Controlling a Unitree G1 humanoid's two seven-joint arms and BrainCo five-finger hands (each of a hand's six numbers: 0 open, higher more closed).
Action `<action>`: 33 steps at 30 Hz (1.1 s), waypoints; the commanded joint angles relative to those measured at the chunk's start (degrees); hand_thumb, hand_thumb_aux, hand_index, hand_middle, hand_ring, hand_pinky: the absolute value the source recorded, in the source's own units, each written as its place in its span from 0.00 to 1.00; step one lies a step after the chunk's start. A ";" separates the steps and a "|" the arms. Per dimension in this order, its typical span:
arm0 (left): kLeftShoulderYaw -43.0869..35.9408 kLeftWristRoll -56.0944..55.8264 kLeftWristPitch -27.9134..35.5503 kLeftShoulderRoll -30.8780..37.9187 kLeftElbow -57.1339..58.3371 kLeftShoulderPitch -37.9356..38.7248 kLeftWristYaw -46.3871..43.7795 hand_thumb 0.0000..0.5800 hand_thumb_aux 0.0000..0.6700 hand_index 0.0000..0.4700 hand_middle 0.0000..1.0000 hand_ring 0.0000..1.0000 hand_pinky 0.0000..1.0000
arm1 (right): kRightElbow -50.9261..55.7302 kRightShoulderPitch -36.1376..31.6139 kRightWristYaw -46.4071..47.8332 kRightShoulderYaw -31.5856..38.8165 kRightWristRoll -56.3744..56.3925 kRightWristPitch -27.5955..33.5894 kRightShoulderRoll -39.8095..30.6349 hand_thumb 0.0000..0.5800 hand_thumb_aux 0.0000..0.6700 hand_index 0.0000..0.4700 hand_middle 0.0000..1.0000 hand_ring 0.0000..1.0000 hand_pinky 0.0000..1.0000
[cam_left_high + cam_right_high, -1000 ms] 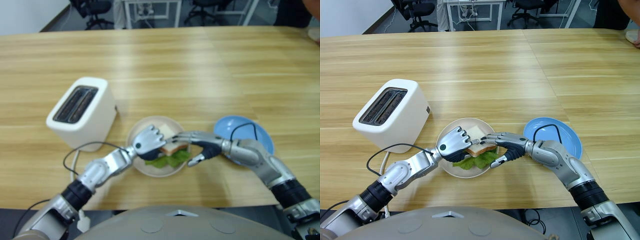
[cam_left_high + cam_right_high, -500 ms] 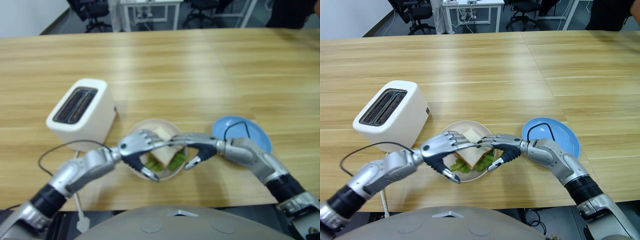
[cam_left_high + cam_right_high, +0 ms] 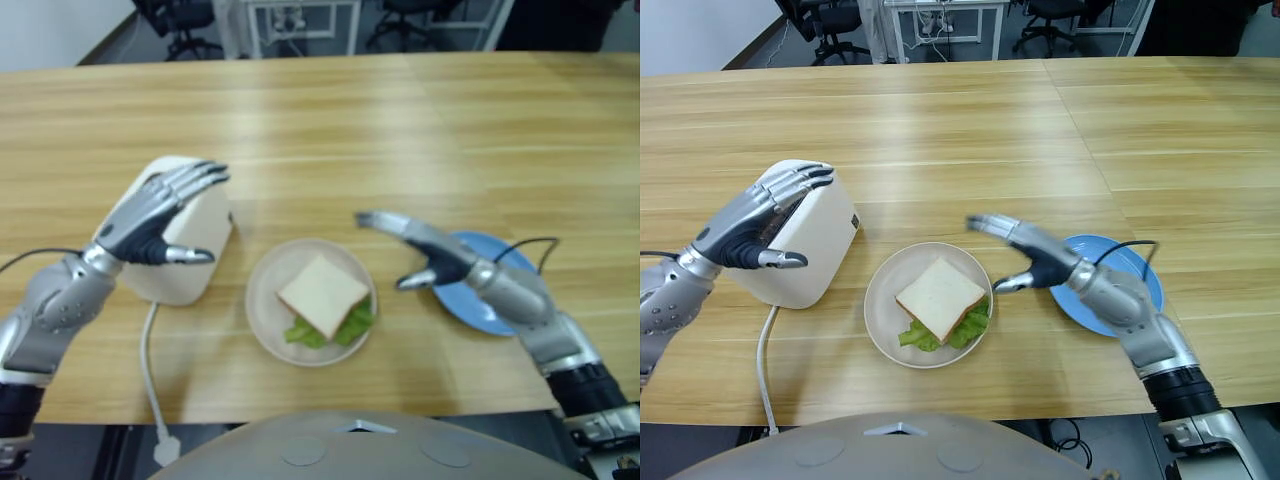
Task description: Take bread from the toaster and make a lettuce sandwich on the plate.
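Note:
A sandwich (image 3: 940,299) lies on the beige plate (image 3: 880,305): a white bread slice on top with green lettuce (image 3: 975,324) sticking out along its lower right edge. The white toaster (image 3: 810,250) stands to the plate's left. My left hand (image 3: 755,220) hovers above the toaster, fingers spread, holding nothing. Off the plate's right rim my right hand (image 3: 1025,252) hangs open and empty, in front of the blue plate (image 3: 1120,290). Neither hand touches the sandwich.
The toaster's white cable (image 3: 765,360) runs toward the table's near edge. A black cable (image 3: 1135,250) from my right arm loops over the blue plate. Bare wooden table (image 3: 970,130) stretches behind; office chairs and a desk stand beyond it.
Both hands have let go of the sandwich and drawn apart: the left rose up and left over the toaster, the right lifted. The top bread slice now lies uncovered.

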 commanded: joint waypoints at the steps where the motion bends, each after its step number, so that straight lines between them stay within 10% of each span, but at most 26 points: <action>1: -5.26 -4.70 -1.94 -1.00 0.85 2.70 -6.60 0.65 0.41 0.40 0.00 0.00 0.00 | -5.05 5.49 2.96 -3.94 14.58 0.87 -0.59 0.00 0.00 0.00 0.00 0.00 0.00; 3: -7.30 -7.96 -2.63 -0.99 1.81 4.08 -9.96 1.00 0.94 0.92 0.00 0.00 0.00 | -5.84 9.08 6.13 -4.92 18.80 0.93 -1.90 0.00 0.00 0.00 0.00 0.00 0.00; 5: -9.97 -9.88 -3.38 -0.36 3.36 6.45 -13.95 1.00 1.00 0.98 1.00 1.00 1.00 | -4.89 13.78 11.36 -4.43 21.62 1.05 -4.20 0.00 0.00 0.00 0.00 0.00 0.00; 6: -11.62 -10.61 -3.76 0.03 4.31 7.73 -16.25 1.00 1.00 0.98 1.00 1.00 1.00 | -3.98 16.11 14.31 -3.67 22.37 1.25 -5.45 0.00 0.00 0.00 0.00 0.00 0.00; 7: -13.34 -11.27 -4.10 0.45 5.26 8.91 -18.64 1.00 1.00 0.98 1.00 1.00 1.00 | -2.38 18.05 16.76 -3.11 22.15 0.43 -6.39 0.80 0.55 0.54 0.00 0.00 0.00; 8: -15.49 -12.69 -3.83 0.82 6.17 10.07 -21.60 1.00 1.00 0.98 1.00 1.00 1.00 | -0.35 19.71 18.73 -2.68 21.57 0.37 -7.09 0.80 0.55 0.54 0.00 0.00 0.00; 9: -17.49 -13.58 -3.60 1.18 7.28 11.03 -24.36 1.00 1.00 0.98 1.00 1.00 1.00 | 1.67 21.07 20.60 -2.19 20.90 0.25 -7.68 1.00 1.00 0.98 0.73 0.73 0.73; 10: -19.15 -13.88 -3.23 1.65 8.32 11.83 -26.79 1.00 1.00 0.98 1.00 1.00 1.00 | 3.88 22.16 22.62 -1.61 20.31 -0.11 -8.13 1.00 1.00 0.98 1.00 1.00 1.00; 20: -26.60 -17.57 -0.49 -0.72 17.56 10.84 -41.22 1.00 1.00 0.98 1.00 1.00 1.00 | 16.27 15.15 31.80 7.82 12.09 -0.27 -2.97 1.00 1.00 0.98 1.00 1.00 1.00; 33: -29.19 11.69 -5.51 -17.45 39.06 -8.30 -16.46 1.00 1.00 0.98 1.00 1.00 1.00 | 35.64 0.79 14.73 12.17 -6.94 -6.72 12.46 1.00 1.00 0.98 1.00 1.00 1.00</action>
